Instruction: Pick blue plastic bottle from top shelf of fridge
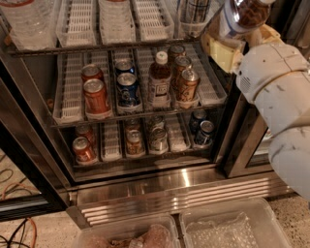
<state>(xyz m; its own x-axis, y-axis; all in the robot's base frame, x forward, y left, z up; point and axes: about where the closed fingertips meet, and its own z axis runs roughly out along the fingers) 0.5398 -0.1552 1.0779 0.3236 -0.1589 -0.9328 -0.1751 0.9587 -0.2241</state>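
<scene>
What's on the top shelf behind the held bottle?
The gripper, upper right, holds the blue plastic bottle. A dark can stands on the top shelf beside it; they cover the shelf's right end.

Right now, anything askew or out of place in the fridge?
Only the blue plastic bottle: it sits tilted in the gripper, off the trays at the top shelf's right end. Shelved cans stand upright; nothing spilled.

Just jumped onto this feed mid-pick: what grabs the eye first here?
The white arm fills the right edge. Its gripper sits at the upper right, beside the right end of the top shelf, with the blue plastic bottle tilted just above it, seemingly clear of the rack. Inside the fridge, the middle rack's cans and a brown white-capped bottle stand out next.
</scene>
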